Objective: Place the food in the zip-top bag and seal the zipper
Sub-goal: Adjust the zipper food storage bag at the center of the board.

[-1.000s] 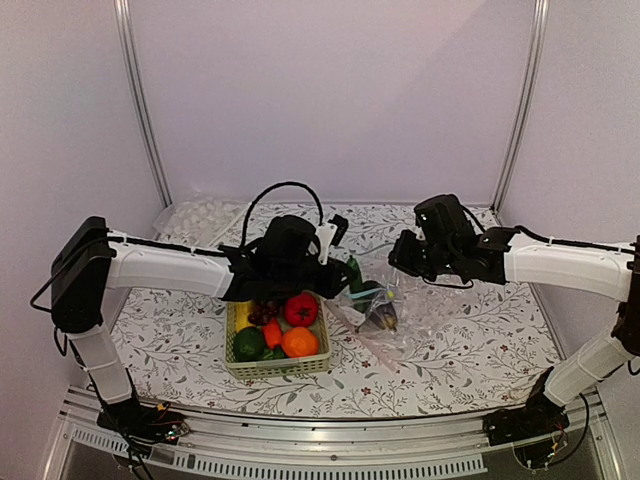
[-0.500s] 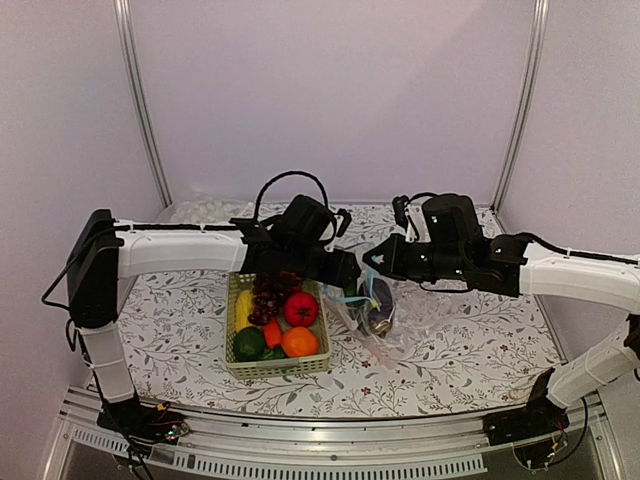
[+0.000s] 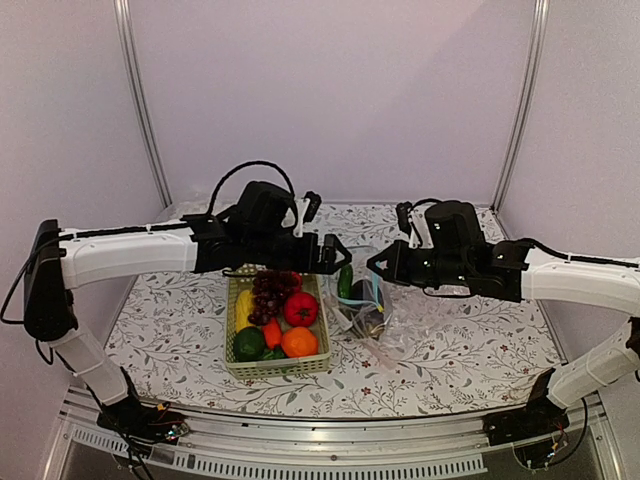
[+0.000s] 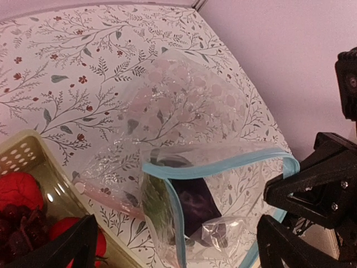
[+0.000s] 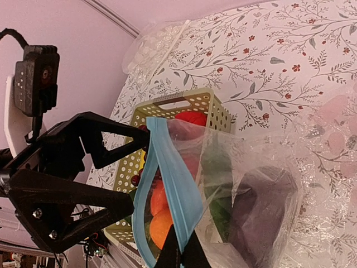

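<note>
I see my right end effector (image 5: pixel 181 254) clenched on the light-blue zipper (image 5: pixel 170 184) of the clear zip-top bag (image 5: pixel 251 162). My left end effector (image 4: pixel 177 223) is released. The purple eggplant (image 5: pixel 262 206) is blurred behind plastic.

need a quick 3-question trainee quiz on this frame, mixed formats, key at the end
1. True or false: the right hand holds the zip-top bag by its blue zipper.
2. Which item is already inside the bag? A) grapes B) eggplant C) orange
3. Fill in: the left hand has its jaws ____.

Key: 1 true; 2 B; 3 open.
</note>
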{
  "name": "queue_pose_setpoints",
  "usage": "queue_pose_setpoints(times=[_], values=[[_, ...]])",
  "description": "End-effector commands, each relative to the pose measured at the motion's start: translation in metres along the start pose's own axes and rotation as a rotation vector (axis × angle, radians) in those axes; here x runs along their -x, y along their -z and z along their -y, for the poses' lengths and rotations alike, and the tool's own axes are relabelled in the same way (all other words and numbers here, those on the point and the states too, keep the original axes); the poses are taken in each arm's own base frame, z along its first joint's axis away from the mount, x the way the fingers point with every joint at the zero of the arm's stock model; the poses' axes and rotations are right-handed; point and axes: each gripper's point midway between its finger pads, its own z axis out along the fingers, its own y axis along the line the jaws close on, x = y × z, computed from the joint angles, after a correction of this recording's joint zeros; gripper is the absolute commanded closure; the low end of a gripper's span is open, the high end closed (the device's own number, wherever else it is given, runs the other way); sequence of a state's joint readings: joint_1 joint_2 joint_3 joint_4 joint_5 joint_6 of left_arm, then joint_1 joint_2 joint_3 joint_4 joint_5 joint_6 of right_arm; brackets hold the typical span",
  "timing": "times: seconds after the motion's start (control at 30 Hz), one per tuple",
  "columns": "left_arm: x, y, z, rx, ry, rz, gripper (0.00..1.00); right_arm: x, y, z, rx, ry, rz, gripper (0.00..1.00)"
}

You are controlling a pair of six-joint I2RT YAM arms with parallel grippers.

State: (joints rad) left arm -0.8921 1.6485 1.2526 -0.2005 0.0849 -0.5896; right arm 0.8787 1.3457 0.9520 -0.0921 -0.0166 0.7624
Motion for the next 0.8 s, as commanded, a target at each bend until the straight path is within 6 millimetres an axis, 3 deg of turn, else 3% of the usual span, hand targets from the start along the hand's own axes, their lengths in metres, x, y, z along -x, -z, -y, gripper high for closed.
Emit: queue_pose_setpoints(times=[0.0, 0.1, 0.37, 0.47, 0.53, 0.6, 0.77], values=[[-0.012, 0.003, -0.007, -0.018, 0.086, -0.024, 0.01, 0.002, 0.000, -0.002, 0.012, 0.005, 0.014, 1.00], [-0.024, -0.001, -0.013, -0.012, 0.128, -0.053, 0.10, 0.001, 0.000, -0.003, 0.016, 0.008, 0.010, 1.00], [-0.042, -0.008, -0.007, -0.079, 0.196, -0.086, 0.56, -0.004, -0.001, -0.001, 0.015, 0.007, -0.006, 1.00], [-0.042, -0.010, -0.006, -0.084, 0.198, -0.084, 0.80, -0.007, -0.002, 0.001, 0.008, 0.006, -0.017, 1.00], [-0.039, -0.010, -0.005, -0.088, 0.197, -0.072, 0.91, -0.011, -0.003, 0.003, -0.008, 0.004, -0.039, 1.00], [-0.034, -0.010, -0.006, -0.083, 0.190, -0.054, 0.99, -0.018, -0.004, 0.007, -0.034, 0.000, -0.077, 1.00], [-0.018, -0.014, -0.013, -0.045, 0.176, 0.003, 1.00, -0.045, 0.000, 0.022, -0.121, -0.019, -0.208, 1.00]])
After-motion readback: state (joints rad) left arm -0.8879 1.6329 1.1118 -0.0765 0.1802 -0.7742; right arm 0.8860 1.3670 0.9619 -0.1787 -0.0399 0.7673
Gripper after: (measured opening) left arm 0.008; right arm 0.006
